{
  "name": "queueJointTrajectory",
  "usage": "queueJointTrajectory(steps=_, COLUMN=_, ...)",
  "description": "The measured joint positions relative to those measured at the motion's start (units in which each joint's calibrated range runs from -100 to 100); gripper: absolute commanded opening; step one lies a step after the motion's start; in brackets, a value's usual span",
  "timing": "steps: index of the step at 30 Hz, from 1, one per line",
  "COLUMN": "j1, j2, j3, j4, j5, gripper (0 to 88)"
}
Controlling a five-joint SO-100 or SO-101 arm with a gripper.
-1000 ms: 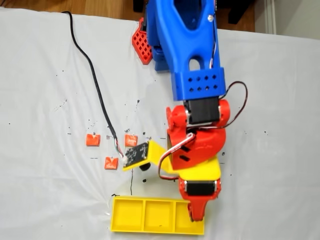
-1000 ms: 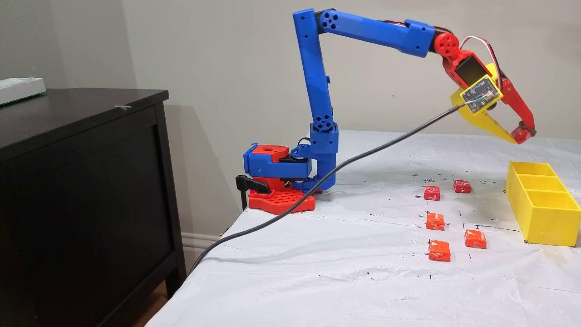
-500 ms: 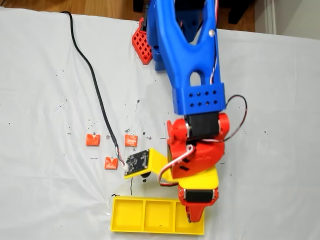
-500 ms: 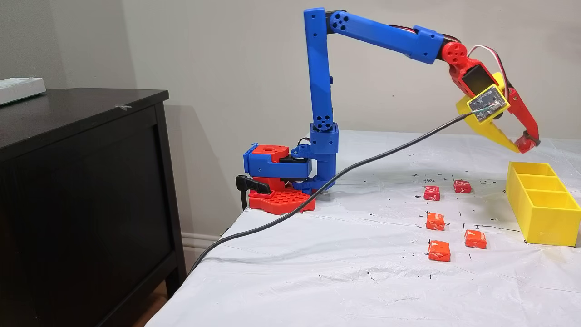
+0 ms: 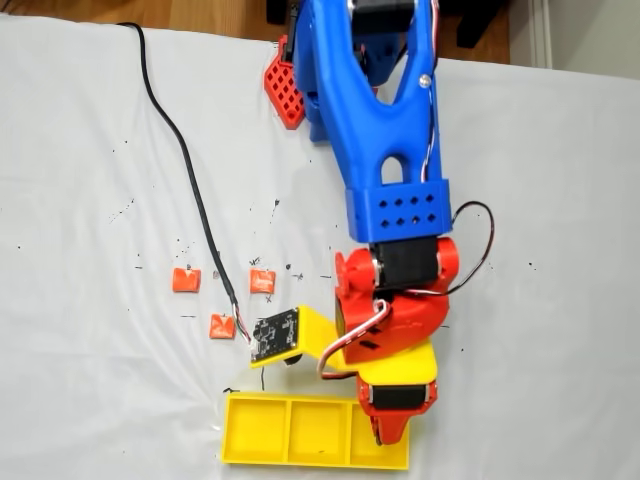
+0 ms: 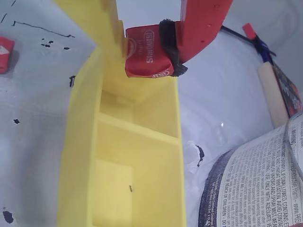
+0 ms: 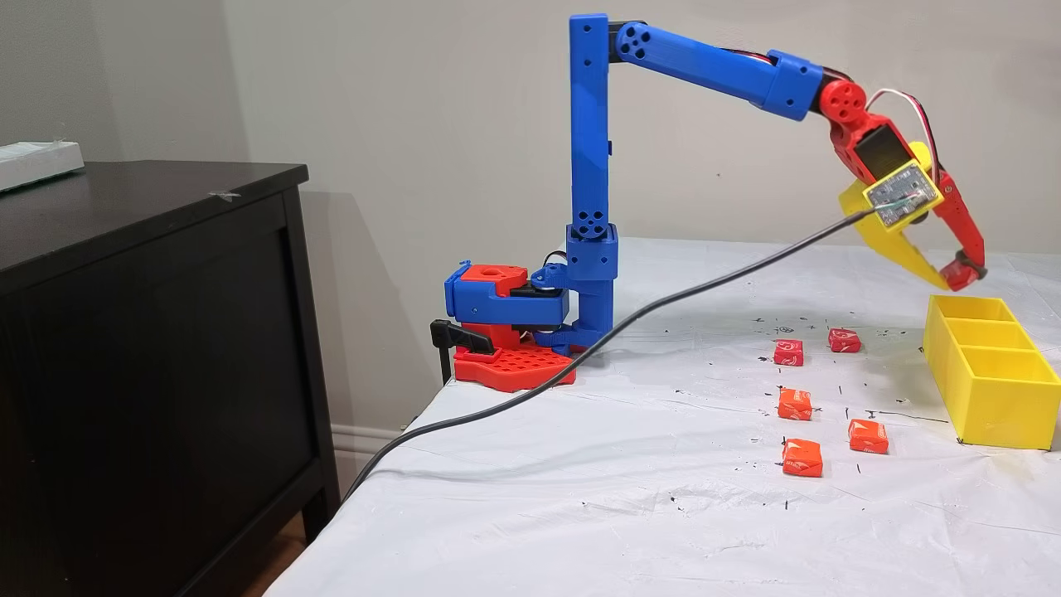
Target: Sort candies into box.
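Wrist view, left to right: a loose red candy point(image 6: 4, 53) lies on the white-covered desk point(image 6: 33, 118) at nine o'clock; the yellow box point(image 6: 175, 156) runs its long axis from twelve to six o'clock through the middle; printed paper point(image 6: 265, 179) sits at four o'clock. The jaws, one yellow and one red, are clamped on a deeper red candy point(image 6: 147, 57) at twelve o'clock, directly over the box's far end compartment. That is the relation the next move likely turns on: the drop target lies straight beneath the gripper point(image 6: 144, 45), apart from it, so release may need only a short descent.

The side fixed view shows five candies on the desk, among them three orange point(image 7: 802, 458), at nine o'clock of the box point(image 7: 990, 390). The blue arm point(image 7: 590, 133) stands upright, forearm reaching out, wrist pitched down toward the box.
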Motion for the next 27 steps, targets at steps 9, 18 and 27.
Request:
queueJointTrajectory(steps=9, j1=0.0, j2=3.0, j3=-2.9, j4=0.6, j5=0.4, gripper=0.4)
queueJointTrajectory(steps=18, j1=0.0, j2=3.0, j3=-3.0, j4=2.9, j5=1.1, gripper=11.1)
queueJointTrajectory(steps=27, j1=0.0, j2=3.0, j3=-3.3, j4=3.1, j5=1.2, gripper=24.0)
